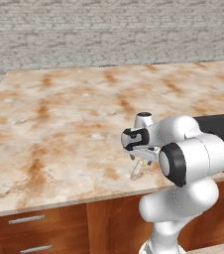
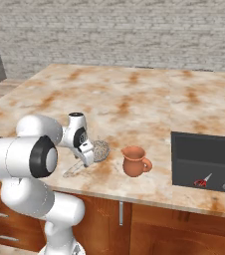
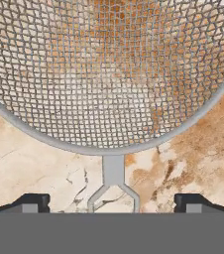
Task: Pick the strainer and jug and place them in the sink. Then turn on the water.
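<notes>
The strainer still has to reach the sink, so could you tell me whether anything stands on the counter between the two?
Yes. The jug stands on the counter between the strainer and the sink, roughly on the straight line between them. The open gripper is right at the strainer's handle, with nothing in between.

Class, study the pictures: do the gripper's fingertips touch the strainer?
Apart. The hand view shows the fingertips wide open either side of the strainer handle, bare counter between.
</notes>
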You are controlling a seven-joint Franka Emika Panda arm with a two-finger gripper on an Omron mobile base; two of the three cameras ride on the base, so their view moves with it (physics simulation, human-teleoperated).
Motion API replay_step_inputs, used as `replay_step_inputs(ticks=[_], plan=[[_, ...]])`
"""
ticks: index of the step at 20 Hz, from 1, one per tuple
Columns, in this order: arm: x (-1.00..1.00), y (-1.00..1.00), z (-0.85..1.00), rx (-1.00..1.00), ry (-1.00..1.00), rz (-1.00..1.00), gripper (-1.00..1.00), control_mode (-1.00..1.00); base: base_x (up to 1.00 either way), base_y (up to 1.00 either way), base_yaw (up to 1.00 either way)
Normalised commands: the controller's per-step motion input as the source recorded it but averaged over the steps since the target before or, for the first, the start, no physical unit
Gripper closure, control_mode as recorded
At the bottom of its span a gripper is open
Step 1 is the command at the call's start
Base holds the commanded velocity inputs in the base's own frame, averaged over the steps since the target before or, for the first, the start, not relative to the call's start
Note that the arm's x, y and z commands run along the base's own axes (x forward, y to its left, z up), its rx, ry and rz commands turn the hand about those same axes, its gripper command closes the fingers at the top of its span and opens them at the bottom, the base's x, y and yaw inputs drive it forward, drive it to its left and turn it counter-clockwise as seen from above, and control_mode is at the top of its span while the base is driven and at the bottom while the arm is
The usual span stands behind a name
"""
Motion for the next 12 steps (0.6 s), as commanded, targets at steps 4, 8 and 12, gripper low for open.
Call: replay_step_inputs(ticks=[4,8,12], plan=[[0.0,0.0,-0.33,0.0,0.01,0.0,-1.0,-1.0,0.0,0.0,0.0],[0.0,0.0,-0.23,0.0,0.0,0.0,-1.0,-1.0,0.0,0.0,0.0],[0.0,0.0,-0.07,0.0,0.0,0.0,-1.0,-1.0,0.0,0.0,0.0]])
